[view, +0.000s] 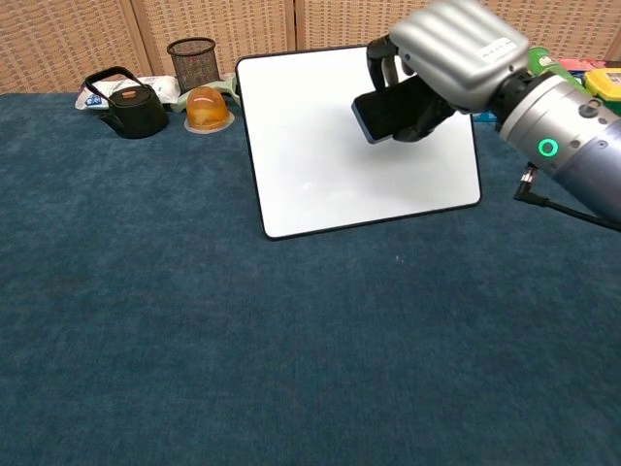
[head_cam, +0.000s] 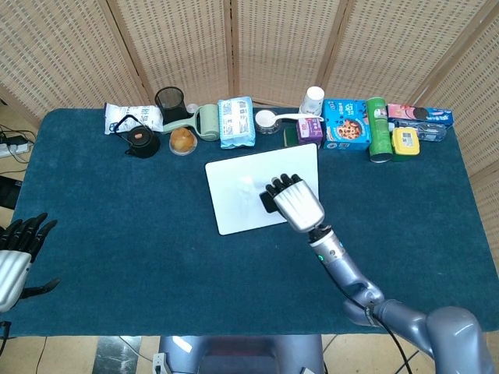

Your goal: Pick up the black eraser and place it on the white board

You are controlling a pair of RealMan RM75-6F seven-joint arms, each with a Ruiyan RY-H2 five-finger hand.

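My right hand (head_cam: 295,202) (view: 448,53) grips the black eraser (view: 390,110) (head_cam: 269,202) and holds it above the white board (head_cam: 242,191) (view: 320,165), over its right half. The eraser's blue edge shows at its left side in the chest view. The board is propped up at a slant in the middle of the blue table. My left hand (head_cam: 17,253) hangs at the table's near left edge with its fingers spread and nothing in it; only the head view shows it.
Along the far edge stand a black kettle (head_cam: 139,139), a mesh pen cup (head_cam: 169,99), an orange jelly cup (head_cam: 182,140), a wipes pack (head_cam: 236,122), a cookie box (head_cam: 346,124) and a green can (head_cam: 379,128). The blue cloth (head_cam: 117,218) covers the table.
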